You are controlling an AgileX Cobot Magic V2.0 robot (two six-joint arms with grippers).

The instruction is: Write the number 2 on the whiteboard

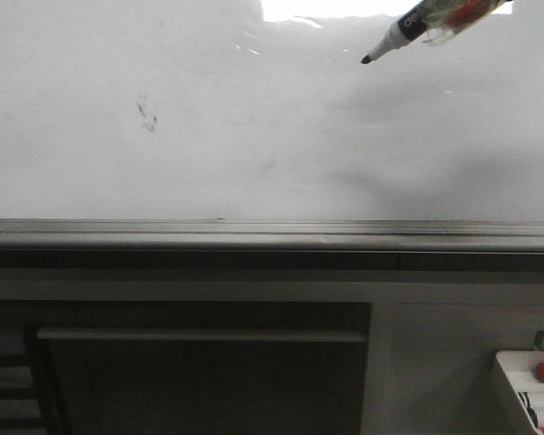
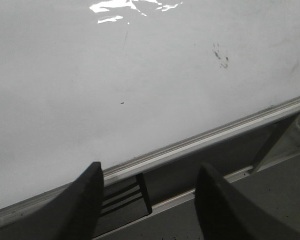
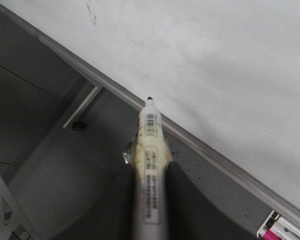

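Front view, right end effector [image 3: 149, 200] clamps marker [image 1: 401, 34], tip off whiteboard [image 1: 254, 136]; no digit drawn. Left end effector [image 2: 149, 205] fingers apart, below rail [image 2: 200, 142].

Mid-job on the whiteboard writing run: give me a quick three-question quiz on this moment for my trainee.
1. True or false: a finished "2" is already on the whiteboard.
2. Which pincer holds the marker? A) left B) right C) neither
3. Fill in: the left pincer is ____ and holds nothing.

Key
1. False: only a small dark smudge and faint grey marks show.
2. B: the marker sits in the right pincer, its tip up near the glare patch; whether it touches the board cannot be told.
3. open
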